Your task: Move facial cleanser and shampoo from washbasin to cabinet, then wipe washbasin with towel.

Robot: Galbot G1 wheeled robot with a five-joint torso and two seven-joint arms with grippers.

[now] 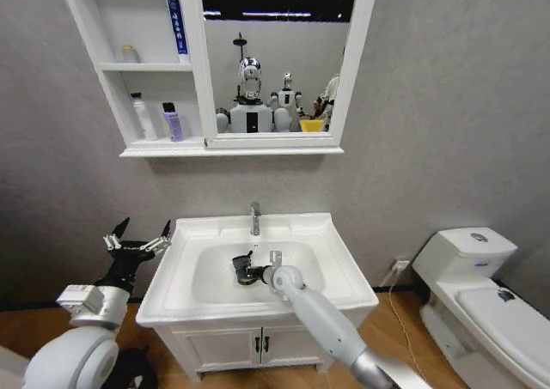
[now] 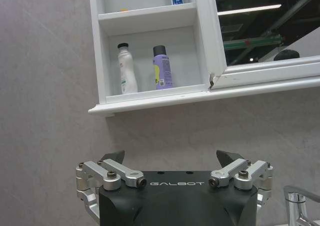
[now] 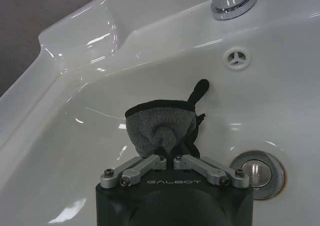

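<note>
Both bottles are standing on the cabinet's (image 1: pixel 163 151) lowest shelf, facial cleanser (image 2: pixel 127 69) just beside shampoo (image 2: pixel 162 67), so only the wiping is left; the right gripper (image 3: pixel 167 158) is pinching the towel (image 3: pixel 160 128) tight and pressing it into the washbasin (image 1: pixel 344 273) bowl, near the drain (image 3: pixel 258 173); the left gripper (image 1: pixel 137 241) is idling beside the washbasin's left edge, fingers spread and empty; risk from here, I'd say: cloth bunching and slipping out, or snagging the drain rim.
</note>
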